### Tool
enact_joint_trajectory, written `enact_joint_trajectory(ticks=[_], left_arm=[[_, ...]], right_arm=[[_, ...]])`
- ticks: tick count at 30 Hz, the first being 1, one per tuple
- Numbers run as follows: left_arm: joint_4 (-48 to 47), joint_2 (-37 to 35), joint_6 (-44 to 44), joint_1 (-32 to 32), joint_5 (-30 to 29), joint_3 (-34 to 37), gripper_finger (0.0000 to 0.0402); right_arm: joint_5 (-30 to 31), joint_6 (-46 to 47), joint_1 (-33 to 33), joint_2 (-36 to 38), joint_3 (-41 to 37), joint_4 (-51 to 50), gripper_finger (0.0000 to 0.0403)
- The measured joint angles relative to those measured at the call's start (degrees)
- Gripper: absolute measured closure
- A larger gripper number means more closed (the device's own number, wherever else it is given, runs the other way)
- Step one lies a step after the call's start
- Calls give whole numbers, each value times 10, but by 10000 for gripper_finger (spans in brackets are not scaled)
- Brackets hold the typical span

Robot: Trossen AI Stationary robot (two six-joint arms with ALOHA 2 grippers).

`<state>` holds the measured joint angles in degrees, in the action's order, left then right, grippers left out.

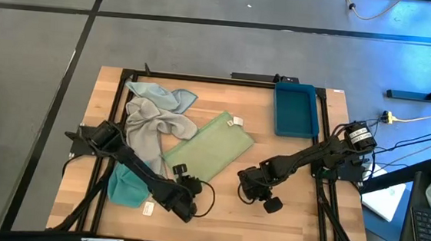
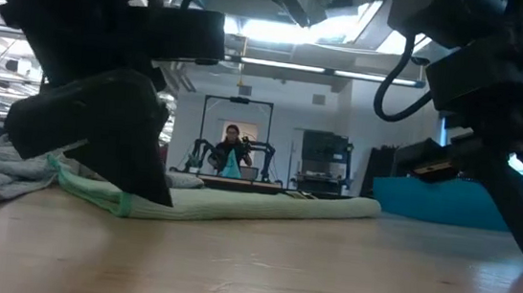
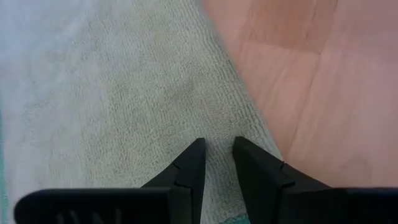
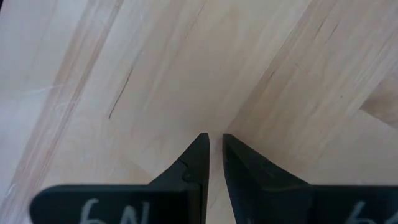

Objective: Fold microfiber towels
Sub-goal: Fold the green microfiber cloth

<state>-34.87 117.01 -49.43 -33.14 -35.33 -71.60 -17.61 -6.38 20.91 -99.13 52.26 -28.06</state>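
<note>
A pale green towel [image 1: 210, 145] lies folded in a long rectangle in the middle of the table. My left gripper [image 1: 176, 170] is at its near left corner, part open over the cloth [image 3: 124, 93]. The low view shows this gripper [image 2: 132, 192] down at the towel's end [image 2: 236, 207]. A crumpled grey towel [image 1: 153, 123] lies partly on a pale blue one [image 1: 160, 95] at the far left. A teal towel [image 1: 125, 186] sits under the left arm. My right gripper [image 1: 270, 205] hovers shut over bare wood [image 4: 214, 140], right of the green towel. My left gripper is over the green towel near its near left corner [image 3: 219, 163], with cloth showing between its two fingers. The fingers slant down from the table's near side. The towel's end [image 2: 94, 191] lies low on the table, and the rest lies flat.
A rigid blue tray [image 1: 295, 109] stands at the far right of the table. A small white tag [image 1: 148, 207] lies near the teal towel. Bare wood [image 1: 223, 221] runs along the near edge, between and in front of the arms.
</note>
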Motion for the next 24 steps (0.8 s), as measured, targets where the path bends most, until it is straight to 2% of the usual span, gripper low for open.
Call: enact_joint_trajectory(ticks=[6,11,17,21,24], left_arm=[[20,-1,-5,-8,7,-8,319],[114,1,-10,-7,26,-8,319],[228,2,-3,9,6,-8,319],[299,2,51,33,0,-8,319],[336,1,98,50,30,-8,319]], right_arm=[[0,-7,0,0,26,-1,354],[1,-30,8,0,61,1,354],[2,-45,50,0,82,19,354],[46,-31,100,0,89,31,354],[96,-12,137,0,89,25,354]])
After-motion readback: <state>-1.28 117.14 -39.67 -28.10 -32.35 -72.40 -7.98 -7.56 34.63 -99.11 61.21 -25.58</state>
